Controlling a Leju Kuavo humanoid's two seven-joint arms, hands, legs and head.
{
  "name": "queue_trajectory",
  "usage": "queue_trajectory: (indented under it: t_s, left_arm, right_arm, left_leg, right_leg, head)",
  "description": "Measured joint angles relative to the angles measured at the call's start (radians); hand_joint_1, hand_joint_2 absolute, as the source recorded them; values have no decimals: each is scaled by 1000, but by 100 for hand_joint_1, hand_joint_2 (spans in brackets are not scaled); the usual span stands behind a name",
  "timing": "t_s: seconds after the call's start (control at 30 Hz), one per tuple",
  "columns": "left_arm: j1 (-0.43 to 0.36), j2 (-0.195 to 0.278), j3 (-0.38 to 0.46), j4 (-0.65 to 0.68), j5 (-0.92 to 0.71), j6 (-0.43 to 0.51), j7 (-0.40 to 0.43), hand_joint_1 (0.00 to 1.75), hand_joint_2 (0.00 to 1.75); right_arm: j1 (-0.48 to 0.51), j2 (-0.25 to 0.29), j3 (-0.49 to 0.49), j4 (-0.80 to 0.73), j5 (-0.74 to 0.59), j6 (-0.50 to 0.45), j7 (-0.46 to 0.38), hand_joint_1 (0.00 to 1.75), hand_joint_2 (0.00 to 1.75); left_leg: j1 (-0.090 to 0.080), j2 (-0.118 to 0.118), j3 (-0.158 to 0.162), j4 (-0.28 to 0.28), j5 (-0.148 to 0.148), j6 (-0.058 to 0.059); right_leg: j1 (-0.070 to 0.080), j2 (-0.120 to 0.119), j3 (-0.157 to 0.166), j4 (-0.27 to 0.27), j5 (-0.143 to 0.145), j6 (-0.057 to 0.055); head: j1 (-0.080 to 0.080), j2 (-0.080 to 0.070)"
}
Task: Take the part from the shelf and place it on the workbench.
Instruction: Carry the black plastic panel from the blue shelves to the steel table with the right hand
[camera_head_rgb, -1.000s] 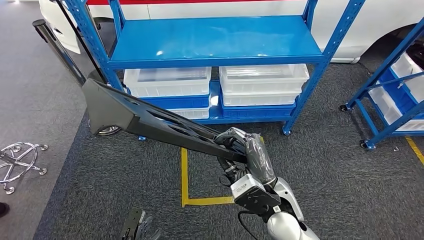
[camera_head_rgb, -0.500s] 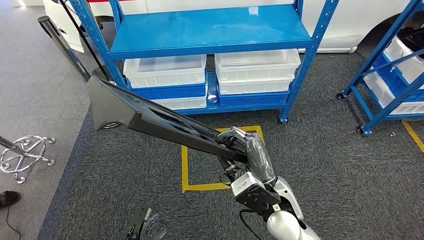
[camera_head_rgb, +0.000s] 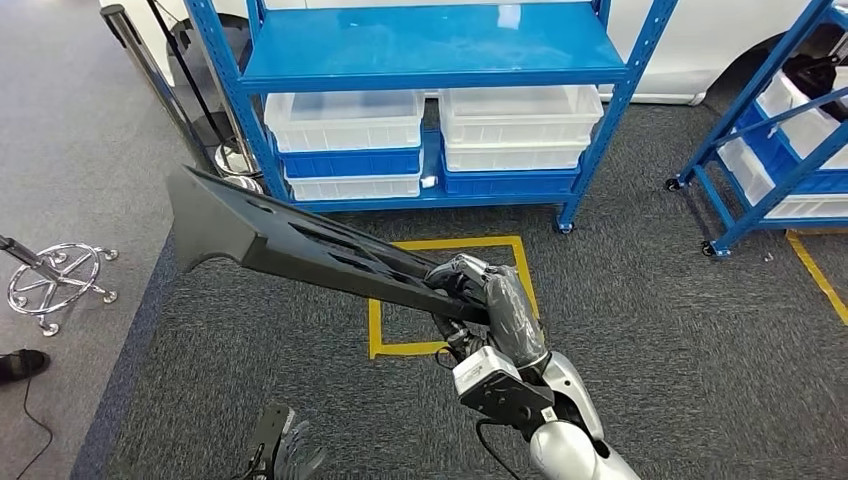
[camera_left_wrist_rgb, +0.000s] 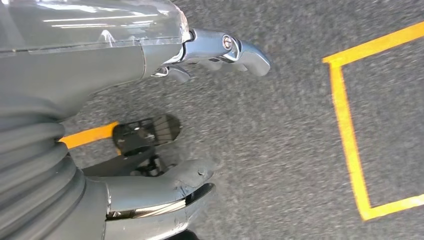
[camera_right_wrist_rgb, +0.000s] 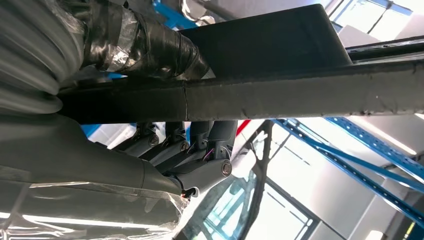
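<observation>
The part (camera_head_rgb: 290, 242) is a long black plastic panel, wide at its far left end and narrow at the near end. My right hand (camera_head_rgb: 478, 288) grips that narrow end and carries it in the air over the carpet, in front of the blue shelf (camera_head_rgb: 430, 55). In the right wrist view the part (camera_right_wrist_rgb: 280, 92) crosses the picture as a dark bar with my fingers (camera_right_wrist_rgb: 192, 150) wrapped around it. My left hand (camera_left_wrist_rgb: 200, 115) hangs beside my body over the carpet, fingers apart and holding nothing; it is also at the head view's lower edge, left hand (camera_head_rgb: 285, 452).
White bins (camera_head_rgb: 345, 120) fill the shelf's lower levels. A second blue rack on castors (camera_head_rgb: 770, 150) stands at the right. A yellow taped square (camera_head_rgb: 380, 325) marks the carpet. A chrome chair base (camera_head_rgb: 55, 282) lies at the left, with a dark shoe (camera_head_rgb: 22, 364) below it.
The whole view has shifted: the shelf has slid up and away in the picture and more floor shows. The part stays in my right hand, its wide end a little lower.
</observation>
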Motion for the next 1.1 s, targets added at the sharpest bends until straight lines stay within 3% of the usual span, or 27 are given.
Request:
queue_trajectory:
  t_s: [0.03, 0.07, 0.1, 0.17, 0.2, 0.27, 0.3, 0.37, 0.43, 0.47, 0.5, 0.53, 0.6, 0.67, 0.73, 0.8, 0.83, 0.93, 0.97, 1.0, 1.03, 1.1]
  left_arm:
    - [0, 0, -2, 0, 1, 0, 0, 0, 175]
    - [0, 0, -4, 1, 4, 0, -1, 0, 175]
    - [0, 0, -6, 1, 6, 0, -2, 0, 175]
    - [-1, 0, -9, 2, 10, -1, -4, 0, 175]
    - [-1, 0, -10, 2, 11, -1, -5, 0, 175]
    - [-1, 0, -11, 3, 12, -2, -6, 0, 175]
    - [-1, 0, -12, 4, 13, -2, -6, 0, 175]
    - [-1, 0, -12, 6, 14, -2, -6, 0, 175]
    - [-1, 0, -13, 7, 14, -2, -6, 0, 175]
    - [-1, 0, -13, 7, 15, -2, -6, 0, 175]
    - [-1, 0, -13, 7, 16, -2, -6, 0, 175]
    - [-1, 0, -13, 7, 17, -2, -6, 0, 175]
    - [-4, 0, -13, 7, 18, -2, -6, 0, 175]
    - [-8, 1, -13, 8, 18, -2, -6, 0, 175]
    - [-12, 2, -13, 8, 18, -2, -6, 0, 175]
    - [-12, 2, -14, 8, 18, -2, -6, 0, 175]
    - [-12, 1, -14, 9, 19, -2, -6, 0, 175]
    - [-13, -1, -14, 9, 20, -3, -5, 0, 175]
    - [-12, -2, -15, 10, 20, -4, -4, 0, 175]
    - [-12, -2, -15, 11, 20, -4, -4, 0, 175]
    - [-12, -3, -16, 12, 20, -5, -4, 0, 175]
    - [-12, -4, -18, 14, 20, -5, -4, 0, 175]
  right_arm:
    - [0, 0, 0, 1, 1, 0, 1, 175, 175]
    - [0, 0, 0, 2, 2, 0, 1, 175, 175]
    - [-1, 0, 1, 2, 4, 0, 2, 175, 175]
    - [-2, 0, 1, 2, 8, 0, 4, 175, 175]
    - [-3, 0, 2, 2, 9, 0, 5, 175, 175]
    - [-3, 0, 2, 3, 11, 0, 6, 175, 175]
    - [-3, 0, 2, 4, 12, 0, 6, 175, 175]
    - [-4, 1, 3, 5, 13, 0, 8, 175, 175]
    - [-3, 1, 3, 6, 13, 0, 9, 175, 175]
    - [-3, 1, 3, 6, 13, 0, 9, 175, 175]
    - [-2, 1, 3, 7, 13, 0, 9, 175, 175]
    - [-2, 1, 3, 8, 13, 0, 9, 175, 175]
    - [-2, 1, 3, 8, 14, 0, 10, 175, 175]
    - [-2, 1, 3, 8, 14, 0, 10, 175, 175]
    - [-2, 2, 3, 8, 15, 0, 10, 175, 175]
    - [-1, 2, 3, 8, 15, 0, 10, 175, 175]
    - [-1, 2, 4, 9, 15, 0, 10, 175, 175]
    - [0, 1, 5, 9, 15, 0, 11, 175, 175]
    - [0, 1, 6, 10, 15, 0, 12, 175, 175]
    - [1, 0, 6, 10, 16, 0, 12, 175, 175]
    - [1, 0, 6, 10, 16, 0, 13, 175, 175]
    - [0, 0, 6, 11, 17, 0, 14, 175, 175]
  left_leg:
    - [0, 0, -19, 8, 8, -2]
    - [0, 0, -36, 17, 15, -6]
    - [0, 0, -53, 28, 21, -10]
    - [-2, -1, -74, 47, 30, -21]
    - [-3, -1, -79, 52, 36, -27]
    - [-1, -2, -85, 52, 50, -39]
    - [0, -3, -92, 58, 40, -45]
    - [5, -5, -118, 120, -37, -57]
    - [8, -5, -145, 239, -135, -67]
    - [9, -5, -149, 292, -157, -70]
    - [9, -5, -141, 320, -155, -70]
    - [9, -5, -116, 317, -135, -68]
    - [6, -8, -18, 214, -97, -56]
    - [0, -10, 80, 76, -108, -40]
    - [-7, -12, 109, 17, -118, -27]
    - [-5, -10, 101, 5, -91, -13]
    - [-2, -8, 93, -2, -75, -5]
    - [-1, -3, 52, -7, -35, 8]
    - [-1, -3, 35, -4, -24, 8]
    - [-2, -2, 17, 0, -13, 6]
    - [-1, -1, -2, 6, -3, 4]
    - [-1, -1, -38, 26, 11, -2]
  right_leg:
    - [-1, 0, 25, -10, 25, 1]
    - [-2, -1, 66, -51, 49, 0]
    - [-1, -1, 116, -114, 52, -1]
    - [3, 0, 187, -219, 29, -11]
    - [6, 2, 199, -243, 16, -17]
    - [7, 2, 189, -250, 27, -33]
    - [5, 1, 180, -251, 39, -42]
    - [2, -2, 153, -255, 66, -56]
    - [3, -3, 121, -254, 91, -60]
    - [3, -3, 105, -253, 103, -60]
    - [4, -3, 89, -251, 115, -59]
    - [4, -3, 73, -249, 126, -58]
    - [5, -1, 46, -246, 148, -54]
    - [6, -2, 35, -248, 168, -45]
    - [2, -4, 36, -258, 188, -31]
    - [0, -3, 35, -266, 195, -19]
    - [1, -2, 29, -255, 173, -14]
    - [0, 0, -6, -121, 27, -7]
    - [0, 0, -12, -65, -1, -4]
    - [-1, 0, -9, -27, -4, -2]
    - [-1, 0, 6, -13, 13, 0]
    - [-2, -1, 80, -84, 55, -2]
  head:
    - [0, 0]
    - [0, 0]
    - [0, 0]
    - [-1, 0]
    - [-1, 0]
    - [-1, 0]
    - [-1, 0]
    - [-2, 0]
    - [-3, 0]
    - [-3, 0]
    - [-3, 0]
    - [-3, 0]
    - [-3, 0]
    - [-3, 0]
    - [-3, 0]
    - [-2, 0]
    - [-2, 0]
    - [0, 0]
    - [0, 0]
    - [0, 0]
    - [0, 0]
    - [-1, 0]
